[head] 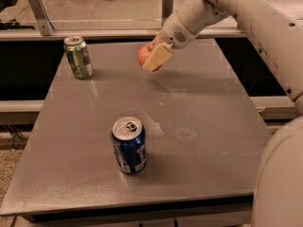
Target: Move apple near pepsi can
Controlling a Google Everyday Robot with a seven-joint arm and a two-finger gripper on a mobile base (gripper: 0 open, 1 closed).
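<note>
— Where's the pincer (151, 59)?
— Over the far side of the counter (203, 126), fingers clamped on the apple (142, 56).
— And the pepsi can (129, 145)?
— Upright near the front edge, well apart from the apple. A green can (78, 56) stands at the far left, beside the apple's row.

A grey metal table (203, 126) stands beneath the tool (152, 58), a metal rail (94, 33) behind it, speckled floor (7, 183) at left.
</note>
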